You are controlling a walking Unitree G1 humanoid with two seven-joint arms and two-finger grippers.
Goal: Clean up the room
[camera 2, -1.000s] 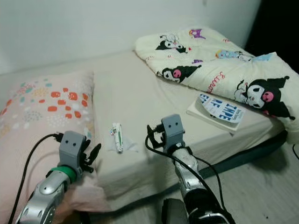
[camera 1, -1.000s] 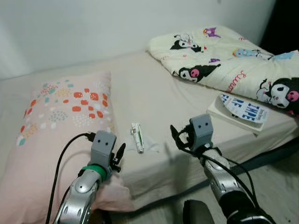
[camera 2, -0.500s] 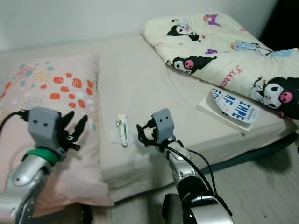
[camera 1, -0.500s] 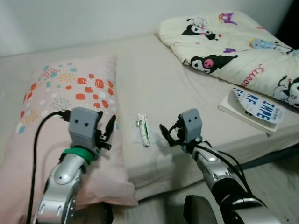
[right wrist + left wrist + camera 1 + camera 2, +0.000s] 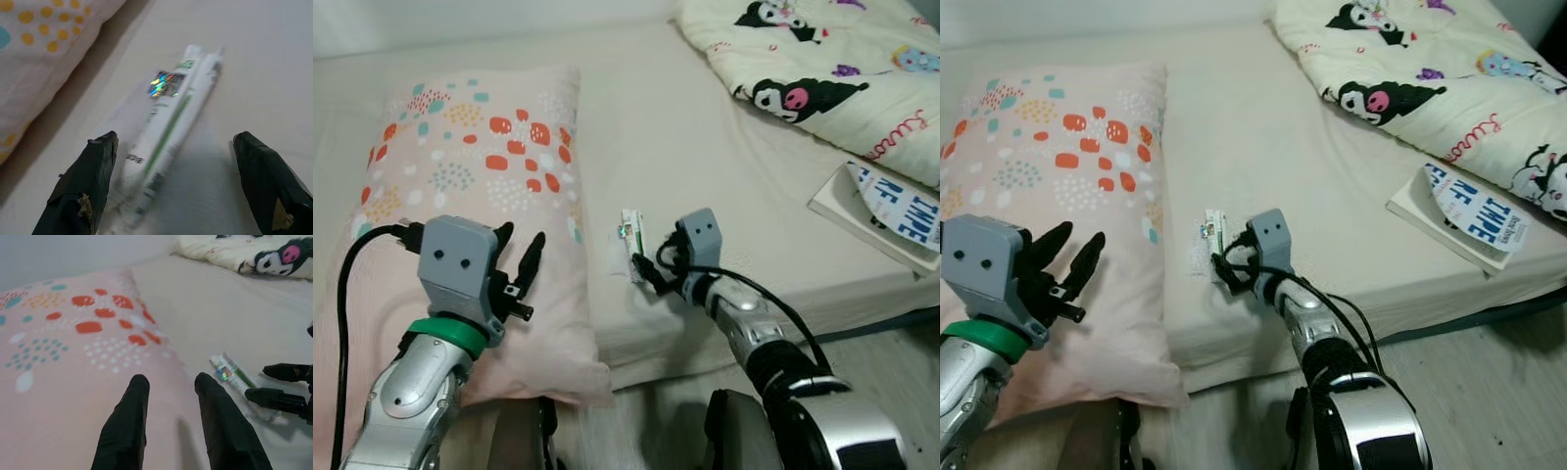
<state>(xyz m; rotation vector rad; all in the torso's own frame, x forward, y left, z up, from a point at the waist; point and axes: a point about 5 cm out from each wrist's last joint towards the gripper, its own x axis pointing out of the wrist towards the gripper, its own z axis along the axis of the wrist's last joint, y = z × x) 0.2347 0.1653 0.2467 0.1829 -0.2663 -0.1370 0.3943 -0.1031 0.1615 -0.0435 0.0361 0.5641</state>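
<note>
Lying at the far left on the beige bed (image 5: 646,127): a pink pillow (image 5: 460,176) with red, teal and yellow dots. Hovering above the near part of that pillow: the left gripper (image 5: 517,274), with its two black fingers (image 5: 128,426) standing apart and holding nothing. Lying further right, just beside the pillow's edge on the sheet: a small white wrapper (image 5: 632,245) with green print and a shiny holographic spot, resting on a thin clear piece of plastic. Reaching at the near end of this wrapper: the right gripper (image 5: 648,271), low over the sheet, with its fingers (image 5: 83,186) spread wide, one on each side of the wrapper and not closing on it; not possible to tell whether the tips are touching the plastic. Coming up from the bottom edge toward that gripper: the silver right arm with black cables. Spreading at the far right over the bed: a cream blanket (image 5: 822,69) with black and pink cartoon figures. Lying beside the blanket, near the bed's edge: a book (image 5: 886,211) with blue letters on a white cover. Showing below the mattress at the right: a light floor (image 5: 1489,392).
</note>
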